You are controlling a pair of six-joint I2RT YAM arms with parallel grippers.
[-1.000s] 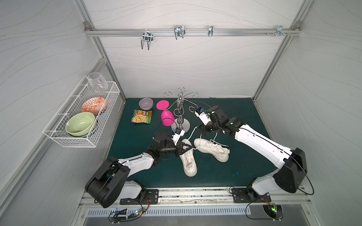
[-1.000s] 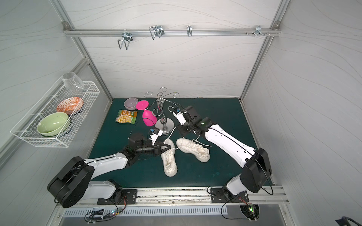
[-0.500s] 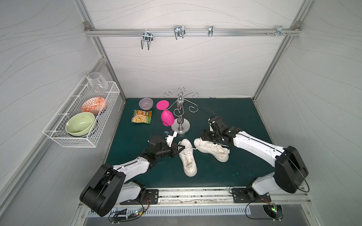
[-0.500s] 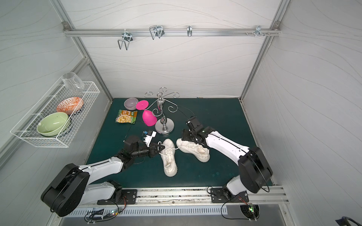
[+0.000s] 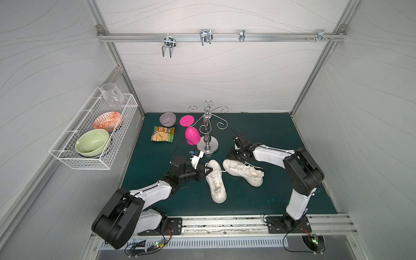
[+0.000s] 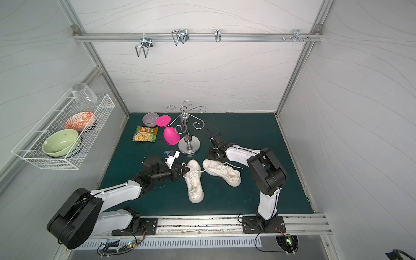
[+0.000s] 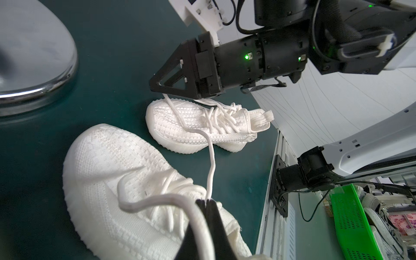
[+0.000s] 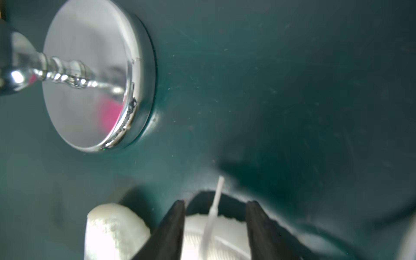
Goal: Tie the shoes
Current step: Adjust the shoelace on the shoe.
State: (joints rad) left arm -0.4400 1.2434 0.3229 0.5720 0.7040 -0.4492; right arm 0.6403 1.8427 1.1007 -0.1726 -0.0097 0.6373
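Two cream-white shoes lie on the green mat in both top views, the left shoe (image 5: 216, 183) pointing forward and the right shoe (image 5: 244, 172) lying crosswise. My left gripper (image 5: 210, 169) is shut on a white lace (image 7: 210, 162); its fingertips (image 7: 208, 202) hover over the near shoe (image 7: 117, 171). The lace runs on across the far shoe (image 7: 198, 126) to my right gripper (image 7: 157, 86). The right gripper (image 8: 216, 204) hangs low over that shoe's toe (image 8: 216, 238). Its jaws stand apart, with the lace end (image 8: 217, 195) between them untouched.
A chrome hook stand (image 5: 207, 147) rises just behind the shoes, with a pink glass (image 5: 192, 135) lying beside it. A snack packet (image 5: 162, 134) and grey bowl (image 5: 167, 119) sit at the back left. A wire basket (image 5: 90, 135) with bowls hangs on the left wall.
My right gripper has come down and forward from beside the stand to the right shoe's toe, its jaws narrowing. The left gripper stays shut on the lace, barely shifted.
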